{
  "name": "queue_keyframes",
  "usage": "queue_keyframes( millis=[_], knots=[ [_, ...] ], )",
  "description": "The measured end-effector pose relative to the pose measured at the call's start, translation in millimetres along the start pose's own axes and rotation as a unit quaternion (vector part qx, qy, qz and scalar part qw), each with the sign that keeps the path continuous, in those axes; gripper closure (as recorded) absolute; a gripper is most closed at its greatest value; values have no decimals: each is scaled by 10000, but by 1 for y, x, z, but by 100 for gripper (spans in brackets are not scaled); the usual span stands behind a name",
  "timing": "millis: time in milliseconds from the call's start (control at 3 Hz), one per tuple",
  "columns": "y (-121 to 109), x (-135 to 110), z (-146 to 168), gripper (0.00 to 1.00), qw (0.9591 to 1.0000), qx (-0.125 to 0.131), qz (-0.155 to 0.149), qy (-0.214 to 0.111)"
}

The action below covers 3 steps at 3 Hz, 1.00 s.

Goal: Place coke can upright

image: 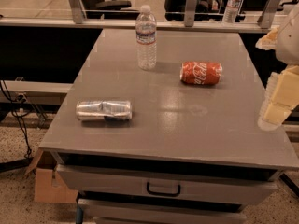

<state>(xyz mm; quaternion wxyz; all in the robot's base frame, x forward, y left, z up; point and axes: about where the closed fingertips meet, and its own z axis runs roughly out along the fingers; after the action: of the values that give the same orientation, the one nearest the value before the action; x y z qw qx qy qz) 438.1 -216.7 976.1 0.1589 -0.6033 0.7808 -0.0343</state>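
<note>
1. Gripper (279,101): cream-coloured, at the right edge of the view, above the table's right rim; it is spread wide open
2. Coke can (201,73): red with white script, lying on its side on the tabletop, left of the gripper and farther back, well apart from it
3. Water bottle (146,38): clear, white cap, upright, left of the coke can, nearer the far edge
4. Silver can (103,110): crinkled, on its side, front left of the tabletop
5. Table (187,129): grey, faintly glossy top; drawer beneath with black handle (163,189)
6. Room: speckled floor, cardboard box (49,183) lower left, cables (18,111) at left, metal railing (187,24) behind, second bottle (232,4) beyond it
</note>
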Motion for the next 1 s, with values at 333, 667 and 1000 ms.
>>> queue_keyframes(
  millis=[333,667,1000],
  knots=[
    [0,0,0,0,10000,3,0,-1],
    [-20,-8,4,0,9998,208,-57,-39],
    [-42,-16,12,0,9990,412,-183,-69]
  ],
)
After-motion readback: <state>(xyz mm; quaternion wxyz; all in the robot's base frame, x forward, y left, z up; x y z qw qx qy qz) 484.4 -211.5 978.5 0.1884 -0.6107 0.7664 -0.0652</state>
